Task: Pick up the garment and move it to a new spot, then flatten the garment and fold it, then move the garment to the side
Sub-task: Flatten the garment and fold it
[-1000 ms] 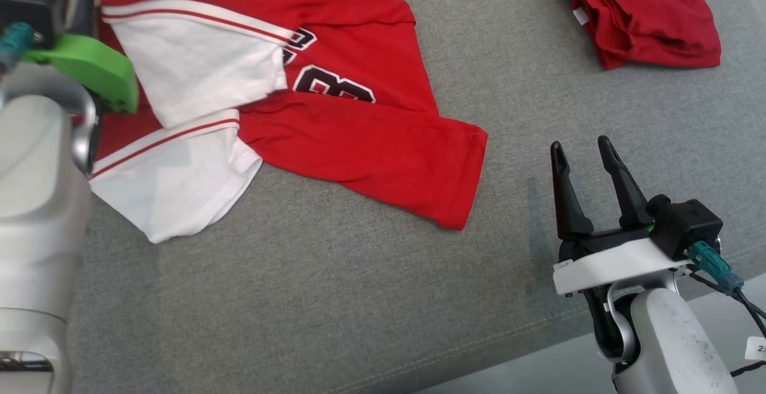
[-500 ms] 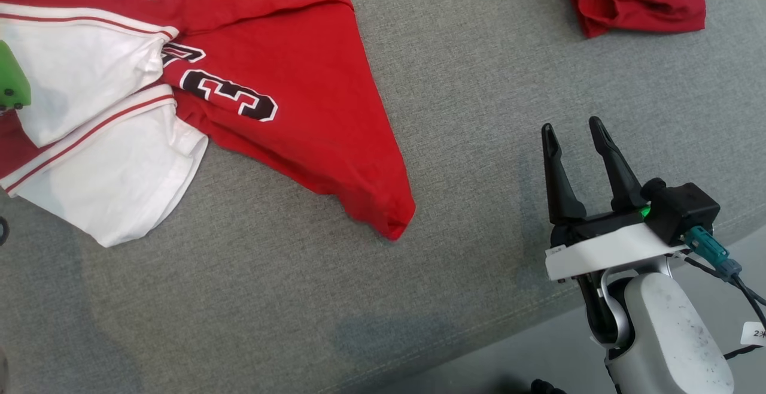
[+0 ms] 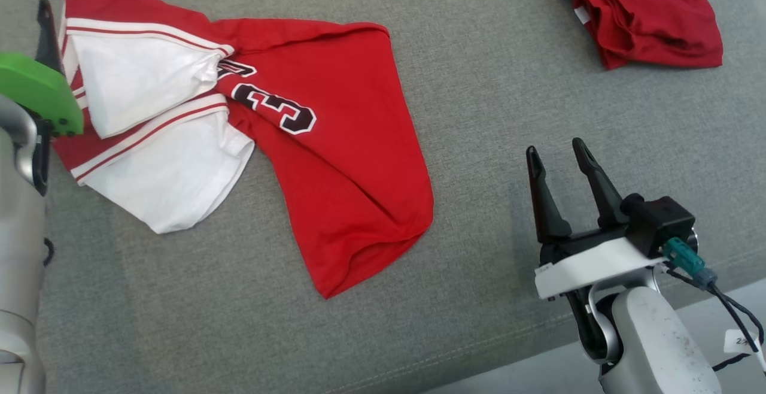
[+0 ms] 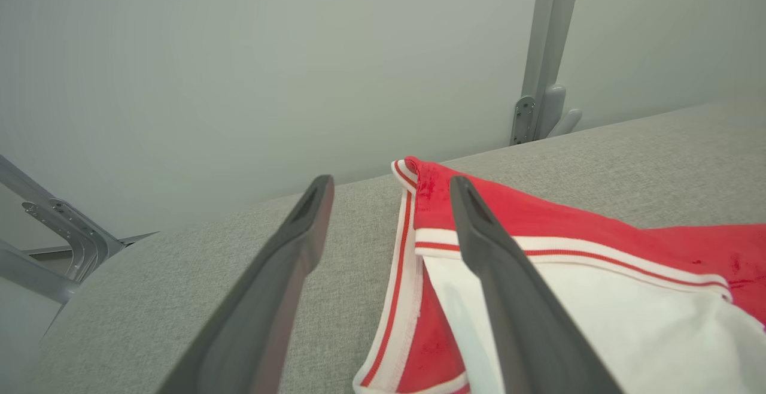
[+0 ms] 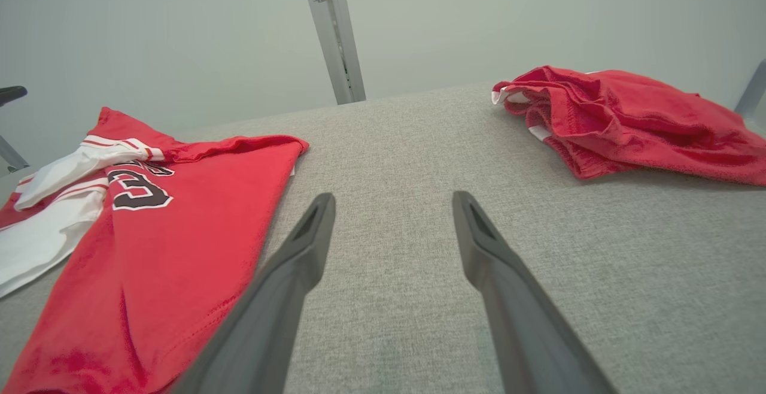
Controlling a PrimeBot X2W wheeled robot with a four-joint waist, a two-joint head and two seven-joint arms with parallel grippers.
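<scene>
The garment point(image 3: 335, 142) is a red jersey with white sleeves and a black number, lying rumpled on the left half of the grey padded table point(image 3: 479, 82). Its red body runs down to a folded corner near the middle. My left gripper point(image 4: 390, 183) is open over the garment's striped far-left edge point(image 4: 413, 232), holding nothing. One of its dark fingers point(image 3: 43, 29) shows beside the green wrist mount point(image 3: 36, 91). My right gripper point(image 3: 555, 148) stands open over bare table to the right of the garment point(image 5: 179, 232), apart from it.
A second red garment point(image 3: 640, 11) lies bunched at the table's far right corner, also seen ahead and right of the right gripper point(image 5: 628, 118). The table's front edge point(image 3: 538, 346) runs past my right wrist. Metal posts point(image 5: 332, 29) stand behind the table.
My left gripper has opened and let go of the garment, which now lies on the table with its red body slumped toward the middle. The head camera has shifted. The right gripper stays open.
</scene>
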